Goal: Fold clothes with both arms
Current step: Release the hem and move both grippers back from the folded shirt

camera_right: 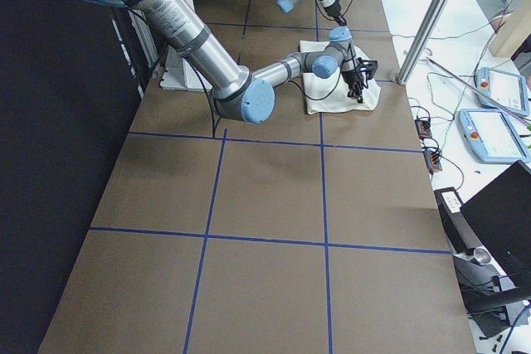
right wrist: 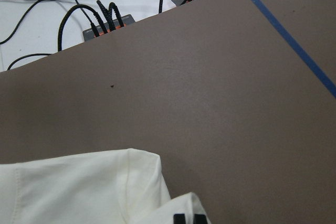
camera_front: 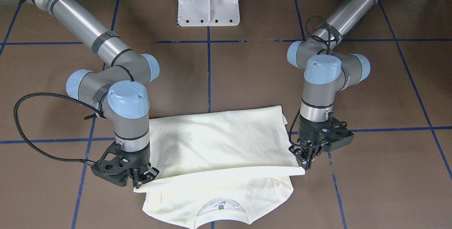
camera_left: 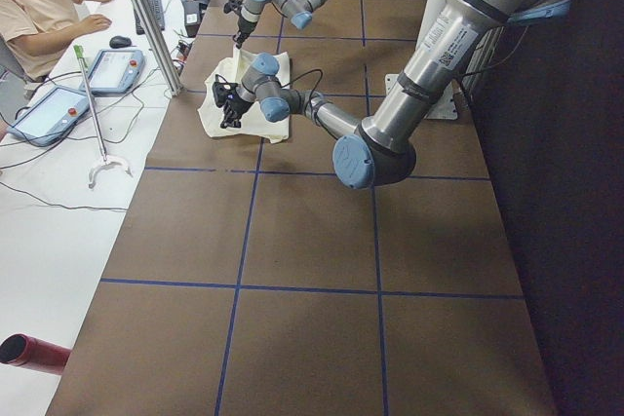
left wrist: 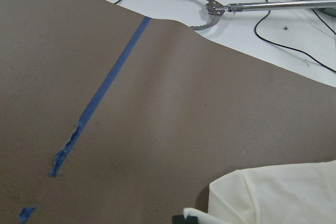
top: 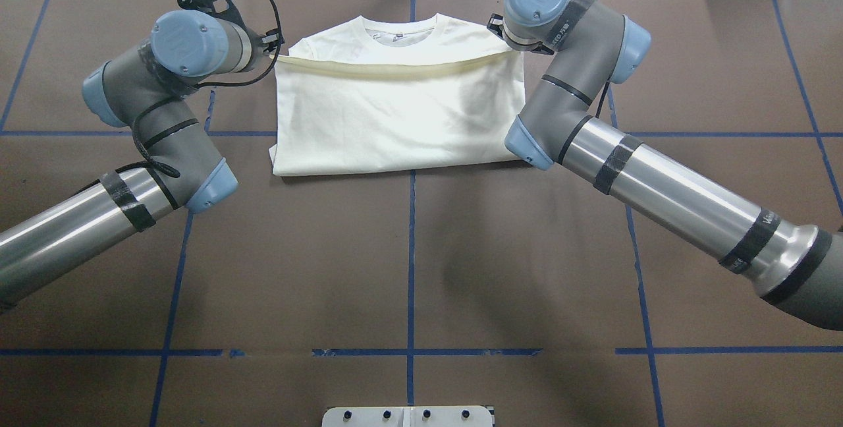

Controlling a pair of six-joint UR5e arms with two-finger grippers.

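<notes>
The cream-white shirt [camera_front: 219,140] lies on the brown table with its lower half folded over towards the collar [camera_front: 220,207]. The folded edge stops short of the collar and is held slightly raised [top: 395,70]. My left gripper [camera_front: 308,160] pinches that edge's corner on the front-facing view's right. My right gripper [camera_front: 143,181] pinches the opposite corner. Both point down and are shut on the fabric. Each wrist view shows cloth at the fingertips: the shirt [left wrist: 283,192] on the left, the shirt [right wrist: 79,187] on the right. The print is visible at the collar.
The white pedestal base [camera_front: 208,1] stands behind the shirt. Blue tape lines [top: 411,249] grid the table. Past the far table edge lie a metal grabber tool [left wrist: 210,9] and cable plugs [right wrist: 105,17]. A person [camera_left: 44,7] sits at a side desk with tablets.
</notes>
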